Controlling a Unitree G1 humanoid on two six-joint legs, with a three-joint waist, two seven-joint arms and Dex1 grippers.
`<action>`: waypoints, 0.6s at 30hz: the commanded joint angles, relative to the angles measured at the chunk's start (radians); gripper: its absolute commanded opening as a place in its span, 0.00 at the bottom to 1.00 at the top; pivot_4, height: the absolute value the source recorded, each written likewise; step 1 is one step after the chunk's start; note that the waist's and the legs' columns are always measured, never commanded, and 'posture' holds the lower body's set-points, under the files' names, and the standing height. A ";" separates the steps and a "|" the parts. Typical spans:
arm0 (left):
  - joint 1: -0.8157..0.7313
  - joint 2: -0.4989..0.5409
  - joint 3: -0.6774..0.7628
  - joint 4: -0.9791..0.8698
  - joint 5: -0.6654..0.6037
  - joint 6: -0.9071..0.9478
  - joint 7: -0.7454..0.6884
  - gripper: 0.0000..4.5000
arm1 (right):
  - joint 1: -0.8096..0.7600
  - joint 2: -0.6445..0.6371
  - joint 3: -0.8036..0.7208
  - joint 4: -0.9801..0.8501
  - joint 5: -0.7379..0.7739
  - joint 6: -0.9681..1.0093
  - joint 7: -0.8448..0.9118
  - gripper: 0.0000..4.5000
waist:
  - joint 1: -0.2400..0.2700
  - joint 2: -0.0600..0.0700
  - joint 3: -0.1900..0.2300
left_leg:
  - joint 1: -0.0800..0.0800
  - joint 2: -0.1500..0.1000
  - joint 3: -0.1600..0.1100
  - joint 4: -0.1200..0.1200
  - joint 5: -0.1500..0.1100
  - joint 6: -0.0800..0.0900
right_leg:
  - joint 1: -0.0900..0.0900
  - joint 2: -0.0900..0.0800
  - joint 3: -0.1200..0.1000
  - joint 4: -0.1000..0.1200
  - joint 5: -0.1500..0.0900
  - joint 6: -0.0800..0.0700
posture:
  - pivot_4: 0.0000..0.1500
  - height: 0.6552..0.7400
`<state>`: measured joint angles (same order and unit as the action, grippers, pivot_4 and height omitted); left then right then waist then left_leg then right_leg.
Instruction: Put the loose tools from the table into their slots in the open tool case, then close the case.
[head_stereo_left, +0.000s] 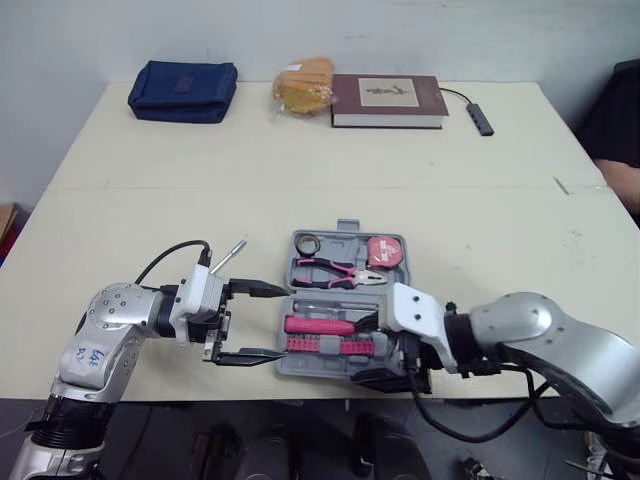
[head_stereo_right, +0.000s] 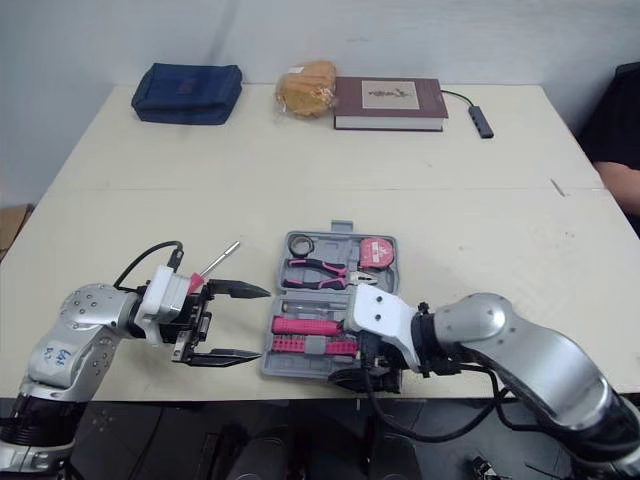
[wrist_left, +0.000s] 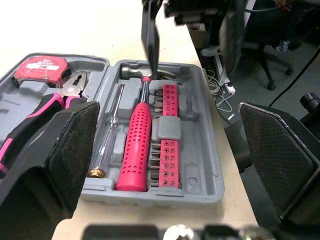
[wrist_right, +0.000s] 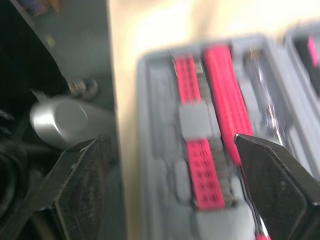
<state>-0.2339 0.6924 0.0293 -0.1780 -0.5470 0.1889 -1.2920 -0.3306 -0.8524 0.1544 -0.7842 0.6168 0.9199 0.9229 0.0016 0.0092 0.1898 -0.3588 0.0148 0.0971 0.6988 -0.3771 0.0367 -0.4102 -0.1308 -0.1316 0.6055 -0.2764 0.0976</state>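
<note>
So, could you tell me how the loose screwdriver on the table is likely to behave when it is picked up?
The screwdriver looks stiff: a thin straight metal shaft. Being slim and round, it would probably roll on the flat table if nudged. The shiny shaft may slip in a pinch.

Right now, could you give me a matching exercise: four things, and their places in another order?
1. hammer
2. tape measure
3. blue pouch
4. book

A. far left corner of the table
B. far edge, right of the blue pouch
C. tool case, near half
D. tool case, far half

Pairs: 1-C, 2-D, 3-A, 4-B
</note>
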 joint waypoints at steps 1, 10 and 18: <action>-0.017 -0.010 0.007 -0.002 -0.001 -0.021 0.003 1.00 | 0.065 0.022 -0.072 0.018 -0.009 -0.189 0.056 0.89 | 0.000 0.000 0.000 | 0.000 0.000 0.000 0.000 0.000 0.000 | 0.000 0.001 0.000 0.000 0.000 0.000 | 1.00 1.00; -0.013 -0.016 0.000 0.003 0.004 -0.034 -0.003 1.00 | 0.193 0.096 -0.002 0.261 -0.201 -0.539 0.106 0.00 | -0.003 -0.001 0.000 | 0.001 -0.001 0.002 0.000 0.001 0.001 | 0.000 0.002 -0.002 0.001 0.000 0.000 | 1.00 1.00; -0.002 -0.006 0.007 -0.021 -0.005 -0.012 0.005 1.00 | 0.210 0.079 0.080 0.309 -0.287 -0.468 0.076 0.00 | 0.000 -0.001 0.000 | 0.001 -0.001 0.001 0.001 0.001 0.001 | 0.001 0.002 -0.002 0.001 0.000 0.000 | 1.00 1.00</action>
<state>-0.2396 0.6754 0.0209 -0.1760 -0.5407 0.1754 -1.2900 -0.1276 -0.7699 0.2257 -0.4593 0.3373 0.4066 1.0133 0.0013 0.0086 0.1896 -0.3574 0.0138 0.0983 0.6994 -0.3763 0.0376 -0.4093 -0.1294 -0.1331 0.6069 -0.2762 0.0980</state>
